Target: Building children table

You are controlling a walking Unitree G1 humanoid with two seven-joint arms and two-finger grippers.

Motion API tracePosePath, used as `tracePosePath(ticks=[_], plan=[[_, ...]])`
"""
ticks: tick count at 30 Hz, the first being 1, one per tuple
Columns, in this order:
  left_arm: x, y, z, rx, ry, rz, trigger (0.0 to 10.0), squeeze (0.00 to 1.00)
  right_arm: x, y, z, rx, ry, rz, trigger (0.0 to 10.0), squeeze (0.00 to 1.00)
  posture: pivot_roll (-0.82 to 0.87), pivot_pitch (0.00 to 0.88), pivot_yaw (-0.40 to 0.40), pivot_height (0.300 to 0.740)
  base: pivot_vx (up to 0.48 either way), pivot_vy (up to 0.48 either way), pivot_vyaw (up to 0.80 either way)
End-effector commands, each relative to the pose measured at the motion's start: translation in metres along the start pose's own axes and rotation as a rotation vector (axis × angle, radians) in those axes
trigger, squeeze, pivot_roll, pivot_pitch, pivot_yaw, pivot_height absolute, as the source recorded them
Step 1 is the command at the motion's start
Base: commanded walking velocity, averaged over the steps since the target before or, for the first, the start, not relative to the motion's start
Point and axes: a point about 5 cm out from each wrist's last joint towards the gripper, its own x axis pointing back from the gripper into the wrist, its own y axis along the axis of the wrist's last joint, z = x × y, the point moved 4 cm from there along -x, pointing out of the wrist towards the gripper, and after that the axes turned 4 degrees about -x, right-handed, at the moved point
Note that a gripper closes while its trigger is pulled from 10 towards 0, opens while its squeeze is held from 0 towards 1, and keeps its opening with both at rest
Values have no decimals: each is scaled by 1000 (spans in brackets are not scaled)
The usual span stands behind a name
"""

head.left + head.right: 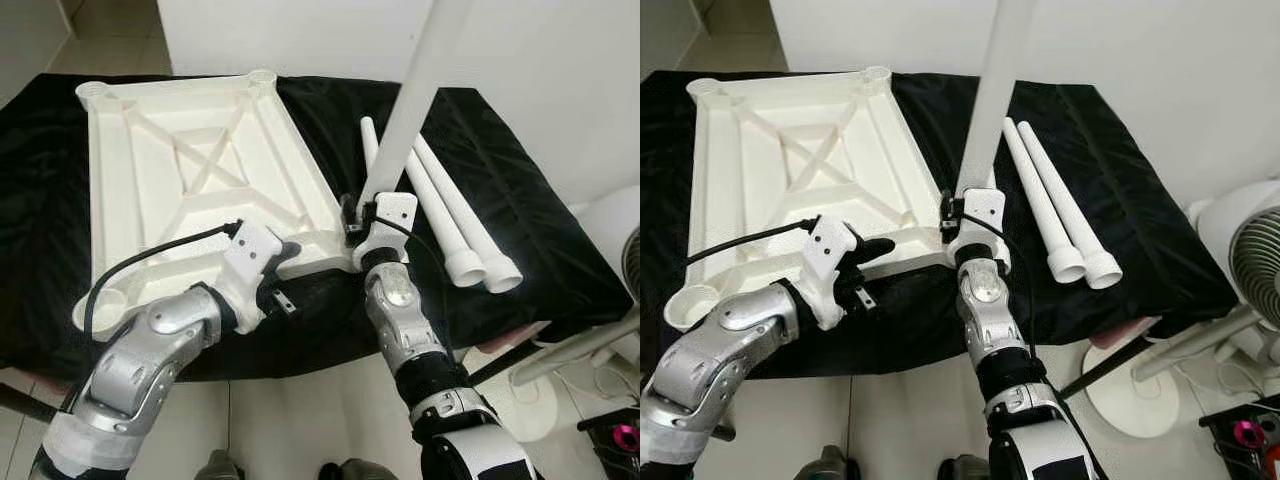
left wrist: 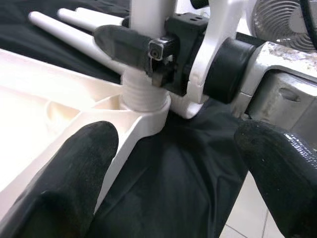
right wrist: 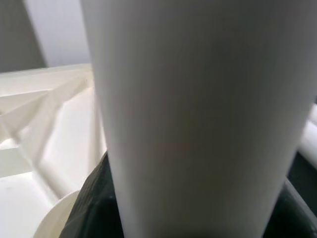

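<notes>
A white table top (image 1: 190, 180) lies upside down on a black cloth (image 1: 520, 200). At its near right corner a white leg (image 1: 410, 100) stands upright, its threaded end (image 2: 143, 89) sitting in the corner socket (image 2: 148, 111). My right gripper (image 1: 362, 215) is shut on the leg just above the socket, and the leg (image 3: 198, 109) looms close in the right wrist view. Just left of that corner, my left gripper (image 1: 283, 275) is open at the top's near edge, one finger (image 2: 74, 183) by the rim and the other (image 2: 282, 173) over the cloth.
Three spare white legs (image 1: 450, 215) lie side by side on the cloth to the right of the upright one. A white fan (image 1: 1250, 260) stands on the floor at the right. A wall rises behind the cloth-covered surface.
</notes>
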Motion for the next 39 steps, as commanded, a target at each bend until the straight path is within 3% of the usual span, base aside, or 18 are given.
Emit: tracePosePath(ticks=[1,7,8,9,10,12,15,19,26,27,39], plan=[[-2,0,-5,3,-25,-4,10000,0,7,-25,-6,-24,-97,119,10000,0,23,58,-65,740,0,0,0],[-3,0,-6,4,-23,-5,10000,0,9,-23,-5,-57,-76,96,10000,0,28,54,-72,740,0,0,0],[-2,0,-7,5,-23,-5,10000,0,10,-22,-3,-52,-66,90,10000,498,28,54,-72,740,0,0,0],[-2,0,-7,5,-23,-5,10000,0,11,-21,2,-69,-34,85,10000,498,28,54,-72,740,0,0,0],[-2,-1,-7,8,-22,-5,10000,0,14,-15,11,-115,59,51,10000,1000,29,50,-73,740,0,0,0],[-2,-1,-7,11,-21,-5,10000,0,18,-7,20,-165,166,5,10000,1000,29,50,-73,740,0,0,0],[-2,-1,-8,14,-21,-4,10000,0,18,-4,20,-167,184,-7,10000,1000,29,47,-72,740,0,0,0],[-3,-3,-12,22,-28,-2,10000,0,15,5,10,-152,204,-40,10000,1000,29,47,-71,740,0,0,0],[-5,-3,-18,31,-43,-6,10000,0,9,12,-22,-54,229,-46,10000,965,21,43,-66,740,0,0,0],[-6,-3,-17,32,-44,-7,10000,0,9,12,-27,-40,261,-32,10000,0,19,41,-63,740,0,0,0],[-16,-6,-19,58,-29,2,10000,0,7,6,-49,109,472,47,10000,0,9,41,-53,740,0,0,0]])
